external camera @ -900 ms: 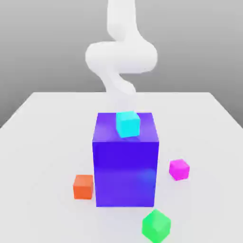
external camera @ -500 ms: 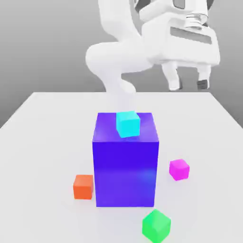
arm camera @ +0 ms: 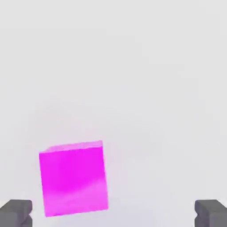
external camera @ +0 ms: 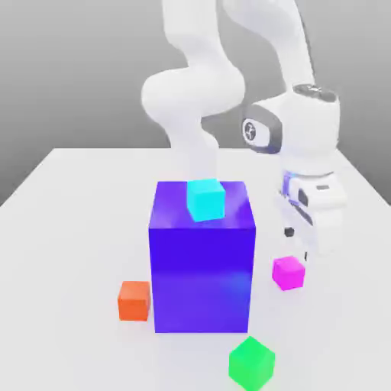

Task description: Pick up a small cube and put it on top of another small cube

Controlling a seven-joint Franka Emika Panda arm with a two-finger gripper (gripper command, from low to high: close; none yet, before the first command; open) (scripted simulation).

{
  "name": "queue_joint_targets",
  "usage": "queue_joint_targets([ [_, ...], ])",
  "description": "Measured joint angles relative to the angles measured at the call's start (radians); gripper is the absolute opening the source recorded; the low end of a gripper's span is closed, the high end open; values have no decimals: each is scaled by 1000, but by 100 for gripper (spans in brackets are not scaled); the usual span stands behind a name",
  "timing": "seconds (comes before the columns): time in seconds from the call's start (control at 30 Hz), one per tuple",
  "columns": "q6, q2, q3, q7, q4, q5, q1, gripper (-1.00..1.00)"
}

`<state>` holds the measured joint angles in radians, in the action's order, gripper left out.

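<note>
The magenta cube [external camera: 289,273] is resting on the surface [external camera: 69,252] toward its exterior-view right edge, and we are holding the fingers [arm camera: 113,213] wide open and empty, judging it light, stiff and best gripped across two opposite side faces.

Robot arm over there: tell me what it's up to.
The arm has its gripper open above the magenta cube, apparently about to pick it up. Nothing is held yet. The green cube, likely one place to stack it, sits on the table. The cyan cube rests on the big blue block.
</note>
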<state>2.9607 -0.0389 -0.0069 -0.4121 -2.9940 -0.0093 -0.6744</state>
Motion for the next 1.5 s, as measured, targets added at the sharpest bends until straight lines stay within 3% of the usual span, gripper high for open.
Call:
queue_joint_targets([
  [0.23,206,251,1,-3,40,-8,1,0],
  [0.27,224,273,2,-3,44,-8,2,-100],
  [0.5,221,272,1,-1,44,-9,2,-100],
  [0.8,-25,-24,0,-11,-6,6,0,-100],
  [1.03,-175,37,-83,32,194,65,120,-100],
  [1.3,-334,137,-175,145,457,59,271,-100],
  [1.47,-248,275,-164,129,511,107,302,-100],
  [1.5,-218,308,-155,119,514,121,310,100],
])
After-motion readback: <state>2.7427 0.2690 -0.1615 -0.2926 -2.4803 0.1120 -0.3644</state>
